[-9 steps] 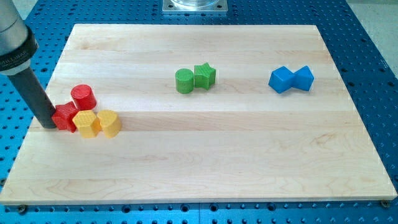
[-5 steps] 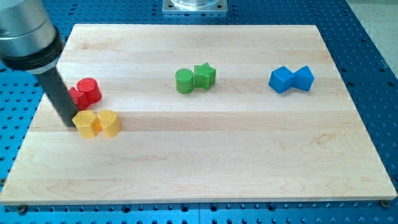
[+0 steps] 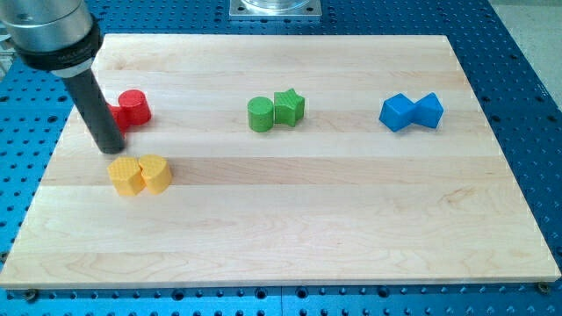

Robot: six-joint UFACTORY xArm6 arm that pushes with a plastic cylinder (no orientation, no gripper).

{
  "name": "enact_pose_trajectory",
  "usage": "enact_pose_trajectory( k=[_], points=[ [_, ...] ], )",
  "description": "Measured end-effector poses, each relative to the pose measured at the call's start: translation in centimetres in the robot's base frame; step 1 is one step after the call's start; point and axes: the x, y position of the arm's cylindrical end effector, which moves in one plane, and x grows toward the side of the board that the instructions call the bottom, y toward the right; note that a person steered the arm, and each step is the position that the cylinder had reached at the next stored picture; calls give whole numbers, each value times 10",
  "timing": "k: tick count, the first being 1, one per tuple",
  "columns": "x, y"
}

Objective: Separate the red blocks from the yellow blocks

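My tip (image 3: 111, 146) rests on the board at the view's left, just above the yellow blocks and just below the red ones. A red cylinder (image 3: 133, 106) stands up and right of the tip. A second red block (image 3: 116, 117) sits against the rod, mostly hidden by it. Two yellow blocks lie side by side below the tip: a yellow hexagon-like block (image 3: 126, 175) and a yellow heart-like block (image 3: 155, 173). A gap of bare wood lies between the red pair and the yellow pair.
A green cylinder (image 3: 260, 114) touches a green star (image 3: 289, 107) at the board's middle top. Two blue blocks (image 3: 411, 111) touch at the right. The wooden board (image 3: 290, 237) lies on a blue perforated table.
My tip has moved up and right, pushing both red blocks toward the view's top, away from the yellow blocks. The yellow heart and the green and blue blocks have stayed put; the yellow hexagon has turned and shifted slightly right.
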Motion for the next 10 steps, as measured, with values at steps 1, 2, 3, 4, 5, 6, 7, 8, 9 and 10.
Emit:
enact_pose_trajectory(
  k=[1,2,3,4,5,6,7,8,9,10],
  points=[
    [12,-22],
    [23,-42],
    [23,-77],
    [20,-82],
    [1,-67],
    [-25,-47],
    [-46,-33],
    [-51,-30],
    [-51,-30],
    [-50,-30]
  ],
)
